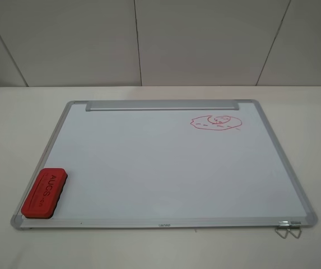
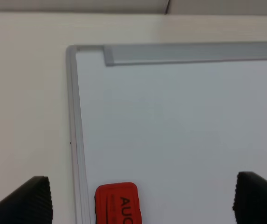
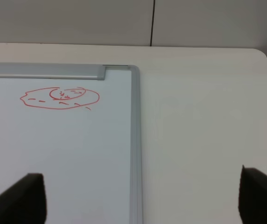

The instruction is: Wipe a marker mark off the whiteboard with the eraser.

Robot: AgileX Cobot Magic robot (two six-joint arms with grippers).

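The red eraser (image 1: 44, 192) lies flat on the near-left corner of the whiteboard (image 1: 160, 168), lettering up. In the left wrist view the eraser (image 2: 118, 203) sits just inside the frame of the whiteboard (image 2: 170, 121), below my left gripper (image 2: 145, 198), which stands open and touches nothing. My right gripper (image 3: 142, 198) is open and empty over the right edge of the whiteboard (image 3: 54, 154). The marker mark is in view. Neither arm shows in the exterior view.
A wide, flat red oval scribble with dashes (image 1: 216, 123) (image 3: 60, 98) sits near the board's far right, below the silver tray strip (image 1: 163, 105). A metal clip (image 1: 288, 228) sticks out at the near-right corner. The board rests on a white table (image 1: 14, 123).
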